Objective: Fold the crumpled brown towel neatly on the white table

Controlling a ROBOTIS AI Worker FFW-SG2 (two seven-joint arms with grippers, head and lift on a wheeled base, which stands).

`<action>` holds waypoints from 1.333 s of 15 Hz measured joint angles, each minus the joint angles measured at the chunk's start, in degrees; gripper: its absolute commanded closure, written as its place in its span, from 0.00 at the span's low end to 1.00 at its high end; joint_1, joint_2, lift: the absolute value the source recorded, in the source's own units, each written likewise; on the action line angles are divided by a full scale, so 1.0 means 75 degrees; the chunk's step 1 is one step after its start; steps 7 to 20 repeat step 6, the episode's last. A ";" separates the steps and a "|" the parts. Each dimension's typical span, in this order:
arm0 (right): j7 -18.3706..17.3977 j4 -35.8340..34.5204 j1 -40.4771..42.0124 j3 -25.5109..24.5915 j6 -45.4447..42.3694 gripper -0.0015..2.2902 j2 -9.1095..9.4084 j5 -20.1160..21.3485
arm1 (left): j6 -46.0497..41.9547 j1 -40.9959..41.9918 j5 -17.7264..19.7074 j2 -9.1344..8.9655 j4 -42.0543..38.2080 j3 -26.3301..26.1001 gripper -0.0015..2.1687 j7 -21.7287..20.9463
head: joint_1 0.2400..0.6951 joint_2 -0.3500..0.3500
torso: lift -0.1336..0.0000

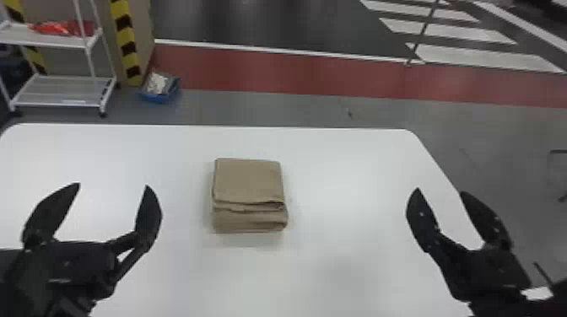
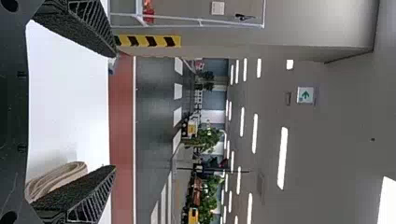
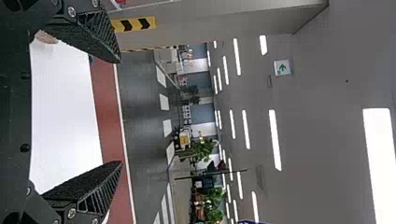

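A brown towel (image 1: 249,181) lies folded into a thick, compact block on the white table (image 1: 346,177), left of the middle in the head view, its layered edge facing the robot. My left gripper (image 1: 113,185) stands open to the left of it, apart from the cloth. On the far right, my right gripper (image 1: 438,190) is open too, near the table's right edge. In the left wrist view the left gripper (image 2: 115,111) has nothing between its fingers, and the towel (image 2: 58,179) shows beside one finger. The right gripper (image 3: 121,112) is spread in its wrist view, with a bit of towel (image 3: 45,37) behind one finger.
Beyond the table stand a white wire shelf (image 1: 63,90) and a pillar with yellow-black striping (image 1: 125,42). A blue box (image 1: 160,88) rests on the floor beside them. The table's right edge (image 1: 438,164) slants past the right gripper.
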 measured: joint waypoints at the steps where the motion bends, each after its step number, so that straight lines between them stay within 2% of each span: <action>1: -0.0016 0.0000 -0.0019 0.0022 0.0050 0.06 -0.0008 0.0025 | 0.0000 0.0008 -0.0006 0.0005 -0.0018 0.0015 0.01 0.0010 | 1.00 0.22 | 0.07; 6: -0.0233 -0.0001 -0.0158 0.0144 0.0736 0.06 -0.0068 0.0105 | 0.0000 0.0018 -0.0023 0.0011 -0.0031 0.0032 0.01 0.0032 | 1.00 0.24 | 0.07; 20: -0.0233 -0.0001 -0.0158 0.0144 0.0736 0.06 -0.0068 0.0105 | 0.0000 0.0018 -0.0023 0.0011 -0.0031 0.0032 0.01 0.0032 | 1.00 0.24 | 0.07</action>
